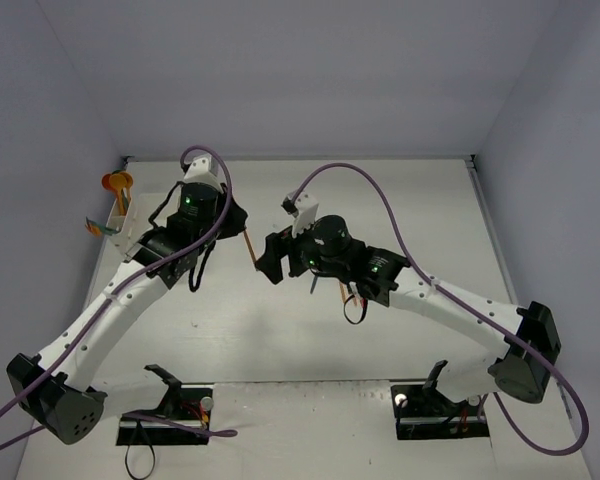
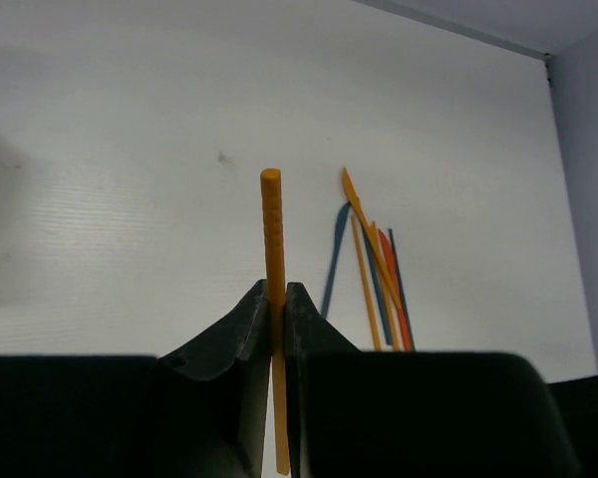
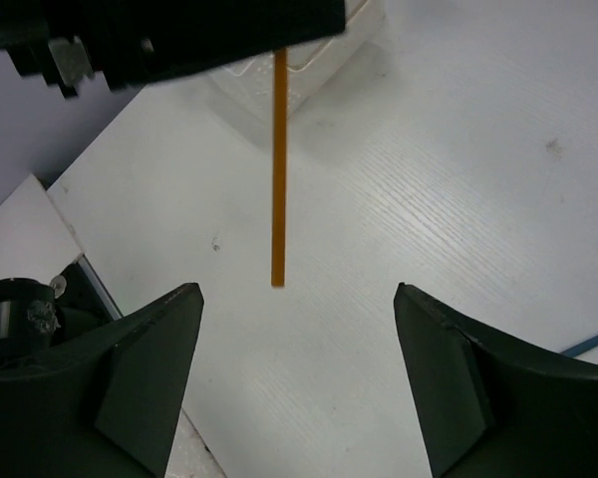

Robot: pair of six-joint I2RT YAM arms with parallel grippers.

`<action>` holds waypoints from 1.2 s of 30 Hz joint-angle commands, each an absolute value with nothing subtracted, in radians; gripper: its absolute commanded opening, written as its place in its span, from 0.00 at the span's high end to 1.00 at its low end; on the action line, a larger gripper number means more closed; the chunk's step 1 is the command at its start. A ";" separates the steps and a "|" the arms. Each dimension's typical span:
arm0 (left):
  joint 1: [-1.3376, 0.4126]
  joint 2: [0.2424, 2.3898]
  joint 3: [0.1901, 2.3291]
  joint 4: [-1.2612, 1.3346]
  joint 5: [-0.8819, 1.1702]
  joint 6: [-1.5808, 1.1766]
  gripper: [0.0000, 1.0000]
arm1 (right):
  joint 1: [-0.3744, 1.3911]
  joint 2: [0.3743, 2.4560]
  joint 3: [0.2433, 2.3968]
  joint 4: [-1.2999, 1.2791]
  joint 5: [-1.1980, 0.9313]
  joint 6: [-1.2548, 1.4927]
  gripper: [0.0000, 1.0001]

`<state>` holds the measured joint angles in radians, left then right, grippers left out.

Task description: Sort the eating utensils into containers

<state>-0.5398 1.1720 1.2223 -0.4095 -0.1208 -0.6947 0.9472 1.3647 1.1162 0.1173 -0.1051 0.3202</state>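
My left gripper is shut on an orange chopstick-like stick, which pokes out past both ends of the jaws. In the top view this left gripper holds the stick above the table's middle. My right gripper stands open just short of the stick's free end, touching nothing; from above the right gripper faces the stick. A loose pile of orange, yellow, red and blue utensils lies on the table. The white containers stand at the left edge with an orange spoon upright in them.
Purple cables arch over both arms. The right arm covers most of the utensil pile from above; a few blue, orange and red pieces show beneath it. A blue utensil tip lies at the right edge of the right wrist view. Grey walls close the table's left, back and right sides.
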 commanded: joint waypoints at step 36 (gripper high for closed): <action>-0.104 1.661 1.424 0.157 -0.204 -0.109 0.98 | 0.733 1.179 1.002 0.029 -0.072 0.299 0.15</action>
